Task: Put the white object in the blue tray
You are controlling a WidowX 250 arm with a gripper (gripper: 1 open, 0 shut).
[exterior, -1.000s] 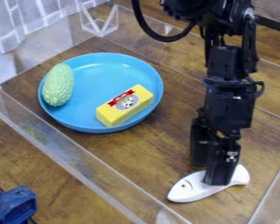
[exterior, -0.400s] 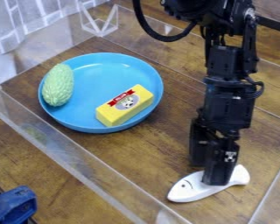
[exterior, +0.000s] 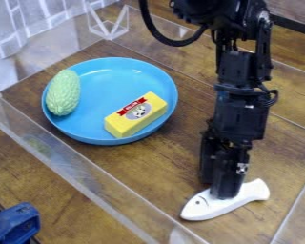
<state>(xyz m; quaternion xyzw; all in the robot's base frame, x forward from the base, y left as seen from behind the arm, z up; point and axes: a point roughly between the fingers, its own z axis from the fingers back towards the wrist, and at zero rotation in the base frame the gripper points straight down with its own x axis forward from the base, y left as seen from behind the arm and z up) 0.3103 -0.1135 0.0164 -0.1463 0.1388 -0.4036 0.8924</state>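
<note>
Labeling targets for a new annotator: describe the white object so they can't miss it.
Start at the blue tray on the wooden table, then look toward the front right corner, under the black arm. The white object lies flat there at the fingers: fish-shaped and the only thing outside the tray, unlike the yellow block and green item.

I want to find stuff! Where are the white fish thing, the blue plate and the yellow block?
White fish (exterior: pixel 251 193), camera view, on its tail.
Blue plate (exterior: pixel 111 69), camera view, bare floor.
Yellow block (exterior: pixel 134 114), camera view, top face.
</note>
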